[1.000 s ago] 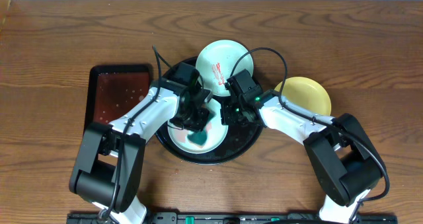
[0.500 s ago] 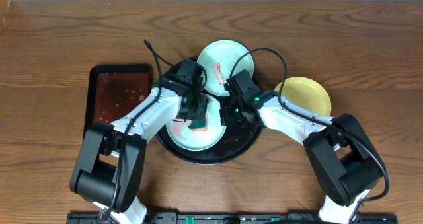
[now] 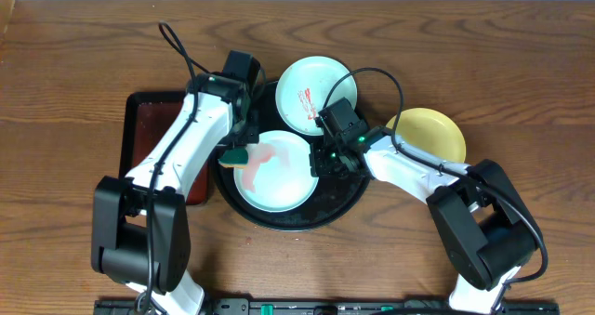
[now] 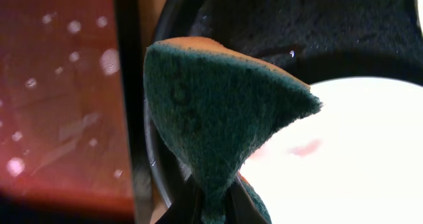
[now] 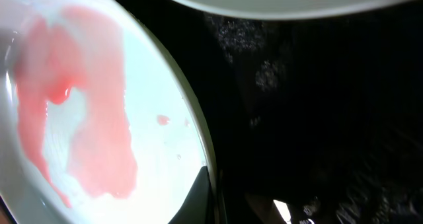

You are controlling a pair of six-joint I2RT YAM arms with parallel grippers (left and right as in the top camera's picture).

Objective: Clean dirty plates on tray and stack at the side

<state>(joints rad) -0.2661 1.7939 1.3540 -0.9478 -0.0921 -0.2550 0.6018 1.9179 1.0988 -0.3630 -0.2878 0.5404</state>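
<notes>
Two fingers of the left gripper (image 4: pixel 211 209) are clenched on the lower corner of a green sponge (image 4: pixel 211 118). The sponge stands up from them as a folded wedge with an orange backing along its top edge. Just past the sponge lies the near plate (image 3: pixel 279 176), pale mint, with a pink smear (image 3: pixel 268 153) across the part closest to these fingers. The sponge is at that plate's left rim. On the fingers' other side is the rectangular tray (image 3: pixel 149 134), reddish and dotted with droplets.

The right gripper (image 3: pixel 322 157) sits at the opposite rim of the same plate. One dark fingertip (image 5: pixel 196 196) overlaps the rim, but whether the pair pinches it cannot be told. Beyond those fingers rests the far plate (image 3: pixel 316 97), mint with red streaks. Well off to their outer side, the yellow plate (image 3: pixel 429 134) sits on the wooden table (image 3: pixel 74 55). The near plate lies inside the round tray (image 3: pixel 279 224), glossy black, and the far plate sits at that tray's back edge.
</notes>
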